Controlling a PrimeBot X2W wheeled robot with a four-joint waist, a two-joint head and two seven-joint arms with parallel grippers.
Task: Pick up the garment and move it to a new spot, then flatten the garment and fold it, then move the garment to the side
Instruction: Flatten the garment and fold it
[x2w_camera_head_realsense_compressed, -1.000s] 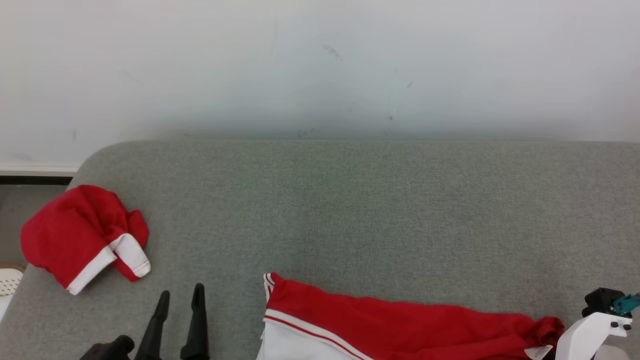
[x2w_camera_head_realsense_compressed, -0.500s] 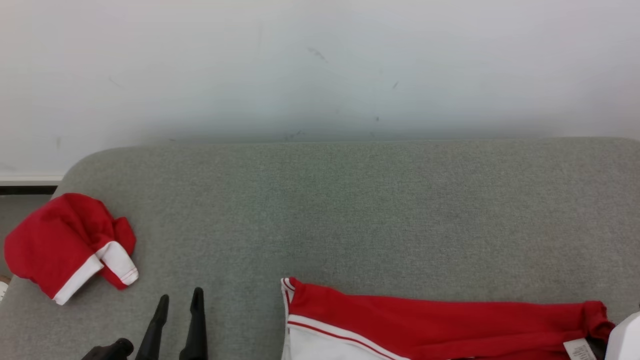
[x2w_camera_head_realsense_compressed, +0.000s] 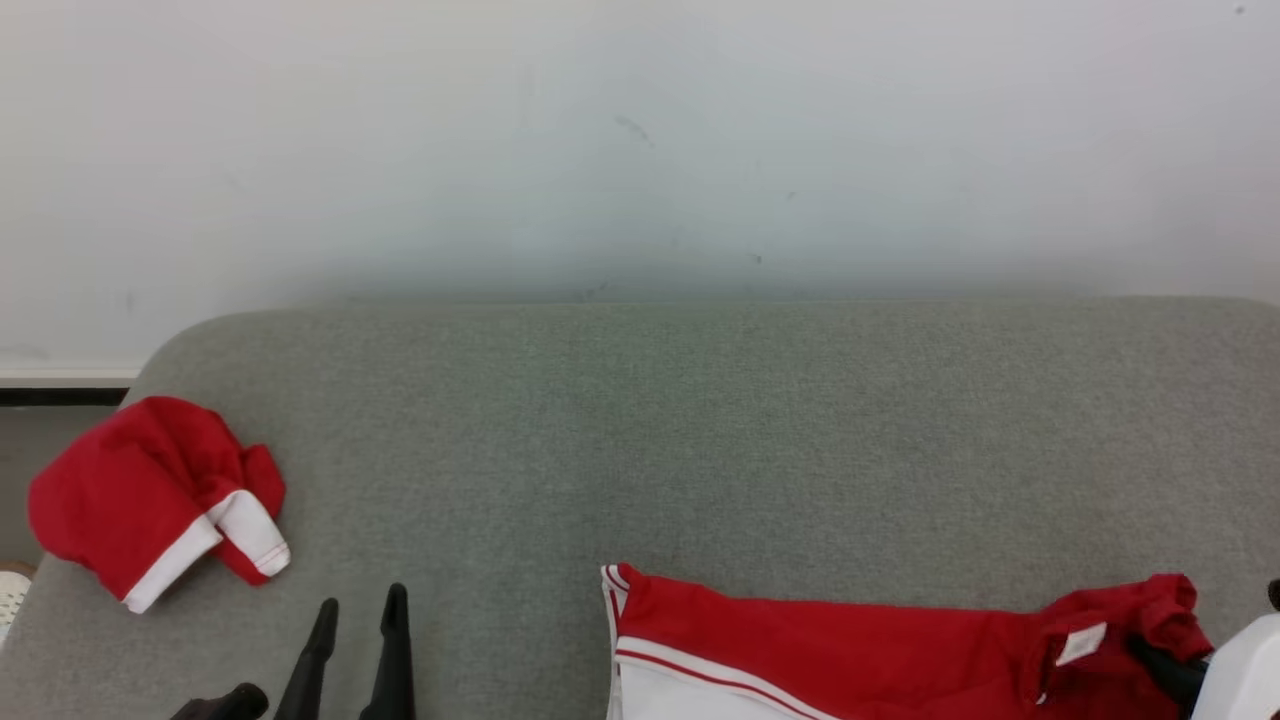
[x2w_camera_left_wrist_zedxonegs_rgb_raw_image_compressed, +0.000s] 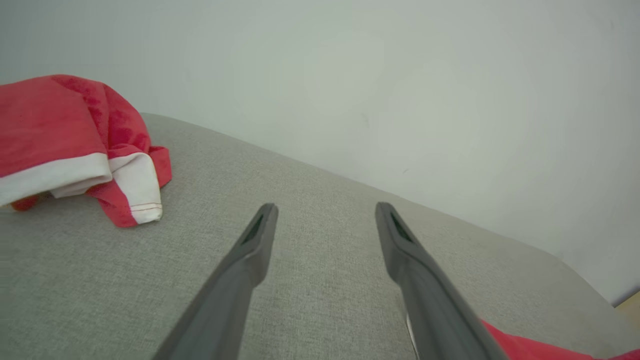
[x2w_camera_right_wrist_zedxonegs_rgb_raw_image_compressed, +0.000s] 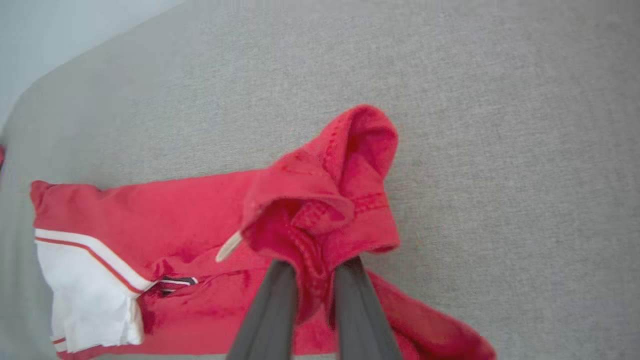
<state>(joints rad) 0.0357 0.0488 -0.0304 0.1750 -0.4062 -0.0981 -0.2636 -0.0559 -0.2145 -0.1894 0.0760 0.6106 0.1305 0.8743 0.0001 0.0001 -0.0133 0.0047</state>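
The garment (x2w_camera_head_realsense_compressed: 850, 650) is red with a white panel edged in thin stripes, and it lies stretched along the near edge of the grey cushion (x2w_camera_head_realsense_compressed: 700, 430). My right gripper (x2w_camera_head_realsense_compressed: 1150, 655) is at its right end, shut on a bunched red hem with a white label beside it. The right wrist view shows the right gripper (x2w_camera_right_wrist_zedxonegs_rgb_raw_image_compressed: 315, 265) pinching that raised fold of the garment (x2w_camera_right_wrist_zedxonegs_rgb_raw_image_compressed: 175, 220), whose remaining cloth trails to the left. My left gripper (x2w_camera_head_realsense_compressed: 362, 600) stands open over bare cushion, left of the garment. In the left wrist view the left gripper (x2w_camera_left_wrist_zedxonegs_rgb_raw_image_compressed: 326, 207) has nothing between its fingers.
A second red garment with white trim (x2w_camera_head_realsense_compressed: 130, 490) lies crumpled at the cushion's left corner, up and left of my left gripper, and appears as the crumpled garment (x2w_camera_left_wrist_zedxonegs_rgb_raw_image_compressed: 50, 120) in the left wrist view. A pale wall (x2w_camera_head_realsense_compressed: 640, 150) rises behind the cushion. Floor shows past the rounded left edge.
The garment has slid to the right across the cushion with my right gripper. Its right end is now bunched and raised, with the label turned up. The head camera shifted slightly. My left gripper held still.
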